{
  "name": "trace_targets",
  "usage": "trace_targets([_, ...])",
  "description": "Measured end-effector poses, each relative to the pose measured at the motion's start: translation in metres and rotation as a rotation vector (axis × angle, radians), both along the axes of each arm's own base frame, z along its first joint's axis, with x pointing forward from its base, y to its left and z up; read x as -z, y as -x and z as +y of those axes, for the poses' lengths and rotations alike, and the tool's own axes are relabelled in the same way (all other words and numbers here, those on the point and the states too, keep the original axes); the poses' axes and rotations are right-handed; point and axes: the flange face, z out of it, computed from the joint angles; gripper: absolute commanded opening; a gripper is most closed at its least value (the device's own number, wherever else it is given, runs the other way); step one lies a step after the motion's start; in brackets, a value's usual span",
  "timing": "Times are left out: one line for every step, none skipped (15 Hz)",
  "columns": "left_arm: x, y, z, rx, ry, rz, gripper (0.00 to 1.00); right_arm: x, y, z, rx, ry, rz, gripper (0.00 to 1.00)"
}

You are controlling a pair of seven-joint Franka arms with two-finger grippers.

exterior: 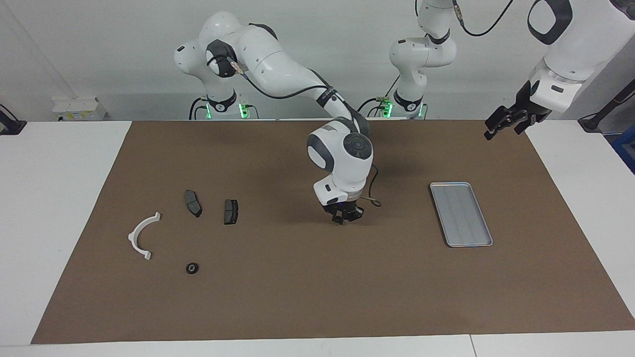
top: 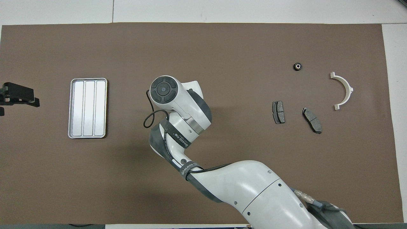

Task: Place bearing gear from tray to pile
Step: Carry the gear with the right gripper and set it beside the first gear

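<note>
The bearing gear (exterior: 192, 267), a small black ring, lies on the brown mat by the pile, toward the right arm's end of the table; it also shows in the overhead view (top: 297, 66). It is farther from the robots than the two dark brake pads (exterior: 193, 202) (exterior: 230, 211) and lies beside the white semicircular bracket (exterior: 144, 235). The silver tray (exterior: 461, 213) lies toward the left arm's end, and I see nothing in it. My right gripper (exterior: 346, 216) hangs low over the bare mat between tray and pile. My left gripper (exterior: 506, 121) waits raised over the mat's end edge.
The brown mat (exterior: 317, 297) covers most of the white table. The right arm's wrist (top: 178, 105) hides its gripper in the overhead view. The left gripper (top: 19, 95) shows at that view's edge beside the tray (top: 88, 108).
</note>
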Motion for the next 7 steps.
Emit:
trace_targets([0.000, 0.000, -0.001, 0.002, 0.000, 0.001, 1.00, -0.024, -0.014, -0.028, -0.049, 0.003, 0.010, 0.00])
trace_targets([0.000, 0.000, -0.002, 0.004, 0.000, 0.002, 1.00, -0.052, -0.027, -0.061, -0.105, 0.003, 0.016, 0.00])
trace_targets([0.000, 0.000, -0.003, 0.005, 0.000, 0.002, 1.00, -0.078, -0.038, -0.094, -0.160, 0.001, 0.017, 0.00])
trace_targets([0.000, 0.000, -0.003, 0.006, 0.000, 0.002, 1.00, -0.100, -0.048, -0.128, -0.213, -0.002, 0.018, 0.00])
trace_targets([0.000, 0.000, -0.003, 0.006, 0.000, 0.002, 1.00, -0.116, -0.058, -0.165, -0.264, -0.003, 0.017, 0.00])
trace_targets([0.000, 0.000, -0.003, 0.006, 0.000, 0.002, 1.00, -0.121, -0.068, -0.199, -0.308, -0.005, 0.017, 0.00])
trace_targets([0.000, 0.000, -0.003, 0.006, 0.000, 0.003, 1.00, -0.117, -0.077, -0.230, -0.340, -0.006, 0.022, 0.00])
